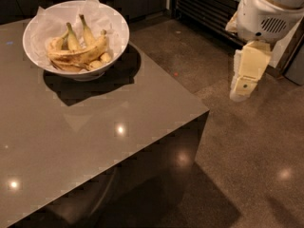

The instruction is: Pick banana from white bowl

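Bananas in white bowl (115, 47); hand (240, 92) well apart, far right.

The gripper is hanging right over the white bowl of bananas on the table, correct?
No. The camera view shows the gripper hanging over the floor right of the table, not over the white bowl of bananas on it.

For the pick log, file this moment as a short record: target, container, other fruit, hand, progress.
target: banana, long, brown-streaked, lying in the bowl
container: white bowl, paper-lined, on the far left part of the table
other fruit: two green-stemmed bananas behind the target; small yellow pieces at its right end
hand: hand hangs right of the table, above the floor, well apart from the bowl
progress: banana not yet picked
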`<state>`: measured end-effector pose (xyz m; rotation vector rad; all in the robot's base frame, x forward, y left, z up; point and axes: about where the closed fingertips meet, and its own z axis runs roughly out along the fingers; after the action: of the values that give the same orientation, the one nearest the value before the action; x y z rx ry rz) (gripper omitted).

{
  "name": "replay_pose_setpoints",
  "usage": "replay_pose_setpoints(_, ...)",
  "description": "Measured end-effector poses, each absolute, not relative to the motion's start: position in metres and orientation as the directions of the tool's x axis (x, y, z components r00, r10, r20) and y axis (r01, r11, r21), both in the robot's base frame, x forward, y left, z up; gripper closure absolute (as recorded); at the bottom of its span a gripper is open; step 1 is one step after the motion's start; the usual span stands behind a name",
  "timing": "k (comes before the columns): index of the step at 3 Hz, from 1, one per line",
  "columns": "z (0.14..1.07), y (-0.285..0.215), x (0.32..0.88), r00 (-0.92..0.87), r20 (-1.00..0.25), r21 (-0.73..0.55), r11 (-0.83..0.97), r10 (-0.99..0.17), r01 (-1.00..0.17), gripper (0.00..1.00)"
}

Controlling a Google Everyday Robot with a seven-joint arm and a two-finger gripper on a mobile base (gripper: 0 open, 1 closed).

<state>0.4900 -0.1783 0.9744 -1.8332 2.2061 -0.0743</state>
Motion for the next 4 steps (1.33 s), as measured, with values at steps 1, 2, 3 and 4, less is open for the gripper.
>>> replay_pose_setpoints(1,0.985,-0.161,0.515,-0.127,-0.171,-0.262,0.169,-0.977,-0.950,0.00)
replay_pose_setpoints(2,0.999,-0.134,0.540,-0.045,-0.151,-0.315,0.091,-0.987,-0.945,0.00)
replay_pose_setpoints(3,1.001,-0.131,0.543,-0.040,-0.158,-0.328,0.090,-0.987,-0.941,0.00)
replay_pose_setpoints(4,1.004,-0.131,0.548,-0.027,-0.182,-0.349,0.090,-0.983,-0.933,0.00)
